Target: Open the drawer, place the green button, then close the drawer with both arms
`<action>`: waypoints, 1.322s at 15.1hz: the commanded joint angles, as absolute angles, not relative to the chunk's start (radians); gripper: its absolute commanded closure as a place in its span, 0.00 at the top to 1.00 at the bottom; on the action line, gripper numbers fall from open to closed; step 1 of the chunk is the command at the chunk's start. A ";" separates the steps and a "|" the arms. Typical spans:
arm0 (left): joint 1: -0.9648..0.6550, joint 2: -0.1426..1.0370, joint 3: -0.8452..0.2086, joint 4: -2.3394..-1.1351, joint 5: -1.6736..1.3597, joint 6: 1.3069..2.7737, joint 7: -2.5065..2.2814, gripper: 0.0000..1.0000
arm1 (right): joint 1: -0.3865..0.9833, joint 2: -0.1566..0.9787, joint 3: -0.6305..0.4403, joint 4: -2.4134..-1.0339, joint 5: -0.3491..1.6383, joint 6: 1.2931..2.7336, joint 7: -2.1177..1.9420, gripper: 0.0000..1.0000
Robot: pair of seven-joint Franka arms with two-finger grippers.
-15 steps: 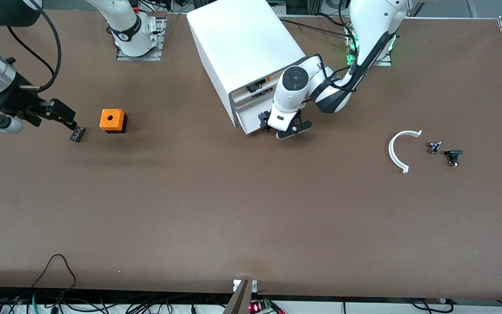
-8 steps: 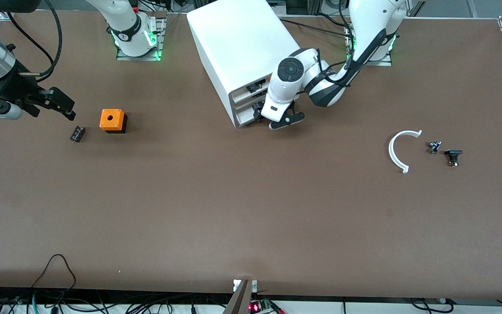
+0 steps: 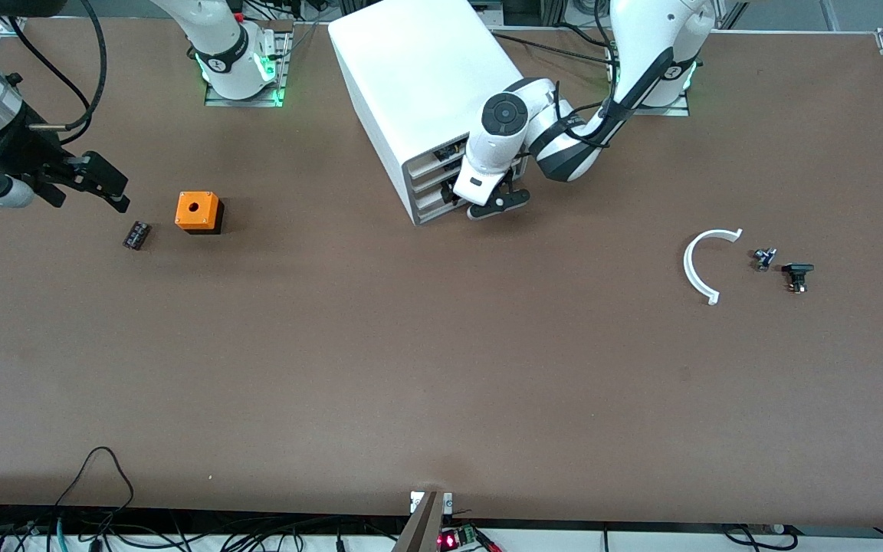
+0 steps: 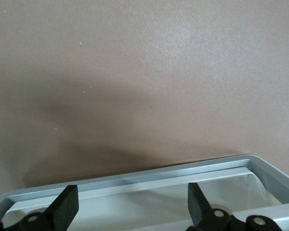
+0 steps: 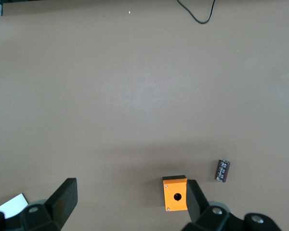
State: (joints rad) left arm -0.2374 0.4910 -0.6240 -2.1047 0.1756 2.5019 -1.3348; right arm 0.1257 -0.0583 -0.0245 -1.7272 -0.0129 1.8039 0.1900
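Observation:
The white cabinet (image 3: 426, 77) stands at the robots' side of the table, mid-width. Its drawer (image 3: 428, 205), the lowest one in the front, sits pushed in, level with the others. My left gripper (image 3: 481, 204) is open and rests against the cabinet's front beside that drawer. In the left wrist view its fingers (image 4: 67, 206) straddle a grey-white rim (image 4: 135, 179), with nothing between them. My right gripper (image 3: 108, 185) is open and empty over the table at the right arm's end, above a small black part (image 3: 136, 234). The green-capped button is hidden.
An orange cube with a round hole (image 3: 198, 211) sits beside the small black part; both show in the right wrist view, the cube (image 5: 176, 194) and the part (image 5: 222, 170). A white curved strip (image 3: 698, 268) and two small dark parts (image 3: 796, 276) lie toward the left arm's end.
My left gripper has moved toward the cabinet and the lowest drawer, which stuck out, has slid in. My right gripper has drawn away from the small black part.

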 commanded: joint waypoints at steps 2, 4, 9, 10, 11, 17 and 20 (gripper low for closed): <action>-0.229 0.472 -0.655 -2.123 0.187 2.500 -1.373 1.00 | 0.118 0.009 -0.028 -1.620 -0.021 1.740 0.172 1.00; -0.227 0.469 -0.655 -2.121 0.187 2.500 -1.370 1.00 | 0.120 0.011 -0.028 -1.621 -0.021 1.733 0.181 1.00; -0.167 0.443 -0.653 -2.076 0.195 2.426 -1.274 1.00 | 0.054 0.011 -0.003 -1.621 -0.018 1.730 0.175 1.00; -0.147 0.436 -0.653 -2.044 0.195 2.352 -1.217 1.00 | 0.020 0.009 0.056 -1.618 -0.021 1.729 0.173 1.00; -0.126 0.428 -0.653 -1.998 0.195 2.267 -1.166 1.00 | 0.018 0.003 0.055 -1.618 -0.023 1.729 0.170 1.00; -0.017 0.422 -0.653 -1.665 0.202 1.774 -0.811 1.00 | -0.036 -0.002 0.113 -1.611 -0.014 1.713 0.175 1.00; 0.043 0.374 -0.647 -1.571 0.204 1.657 -0.617 1.00 | -0.063 -0.006 0.167 -1.611 -0.012 1.710 0.187 1.00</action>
